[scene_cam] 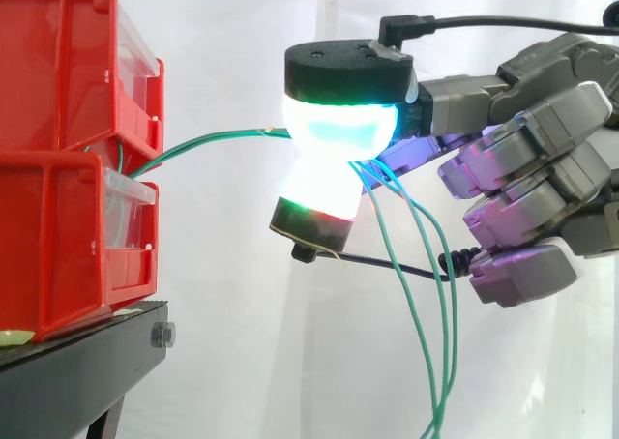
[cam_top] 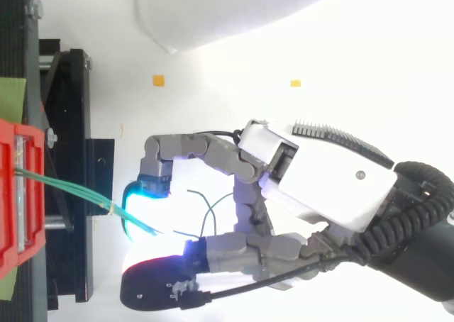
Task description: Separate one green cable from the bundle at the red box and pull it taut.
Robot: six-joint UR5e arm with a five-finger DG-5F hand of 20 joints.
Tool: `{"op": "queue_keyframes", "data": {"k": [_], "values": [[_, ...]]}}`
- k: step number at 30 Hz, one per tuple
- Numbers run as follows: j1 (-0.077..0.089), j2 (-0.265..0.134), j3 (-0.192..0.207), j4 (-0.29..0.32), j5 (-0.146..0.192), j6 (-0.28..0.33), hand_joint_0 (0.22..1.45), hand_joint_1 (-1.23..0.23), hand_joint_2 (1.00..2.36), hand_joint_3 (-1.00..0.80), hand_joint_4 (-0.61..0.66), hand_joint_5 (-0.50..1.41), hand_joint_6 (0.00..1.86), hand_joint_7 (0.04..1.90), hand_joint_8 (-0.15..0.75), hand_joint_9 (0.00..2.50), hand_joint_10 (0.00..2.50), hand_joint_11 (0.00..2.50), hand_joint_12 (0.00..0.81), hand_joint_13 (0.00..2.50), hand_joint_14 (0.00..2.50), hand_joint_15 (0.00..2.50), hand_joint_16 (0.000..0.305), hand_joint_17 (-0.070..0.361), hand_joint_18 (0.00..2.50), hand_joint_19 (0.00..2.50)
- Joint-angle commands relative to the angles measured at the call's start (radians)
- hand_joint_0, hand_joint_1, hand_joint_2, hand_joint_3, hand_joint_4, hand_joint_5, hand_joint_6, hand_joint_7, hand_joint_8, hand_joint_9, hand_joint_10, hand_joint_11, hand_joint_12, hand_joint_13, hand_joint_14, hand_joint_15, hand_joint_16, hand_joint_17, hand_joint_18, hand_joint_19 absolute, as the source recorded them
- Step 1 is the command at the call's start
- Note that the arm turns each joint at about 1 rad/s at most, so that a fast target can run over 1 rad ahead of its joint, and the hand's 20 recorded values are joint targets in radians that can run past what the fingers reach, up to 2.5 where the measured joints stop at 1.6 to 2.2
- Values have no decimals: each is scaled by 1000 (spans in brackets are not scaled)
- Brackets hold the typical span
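Two red bins are stacked at the left, the upper bin over the lower bin. Green cables come out between them and run rightward in a slightly curved line to my hand. Two glowing fingertips meet one above the other and pinch the cables. A small pale tie binds the strands just before the pinch. Past the pads, several loose green ends hang down. From above, the green cables leave the red bin toward my hand.
The bins sit on a black stand, whose frame lies along the left from above. A white curtain hangs behind. Two small orange marks lie on the white floor.
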Motion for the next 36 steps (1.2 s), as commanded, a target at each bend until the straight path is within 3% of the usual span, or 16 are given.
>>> {"op": "queue_keyframes", "data": {"k": [1,20,25,28,36], "values": [[-1,11,0,-20,-7,-5,738,-680,1004,-458,100,111,501,1420,240,2036,43,1343,381,1723,530,1648,74,165,1954,973],[-13,22,20,-20,-13,-27,736,-677,1004,-466,95,111,501,1418,233,2033,42,1339,382,1723,518,1655,73,165,1952,972],[-13,22,18,-19,-13,16,735,-678,1003,-467,96,110,501,1416,231,2033,42,1338,381,1724,518,1654,73,165,1949,984],[-13,22,18,-9,-27,68,735,-678,1003,-468,96,110,501,1416,238,2033,42,1333,382,1724,517,1656,73,165,1947,968],[-13,22,18,-11,-80,134,733,-678,1003,-471,103,110,501,1415,238,2033,42,1337,382,1725,517,1654,73,164,1947,974]]}}
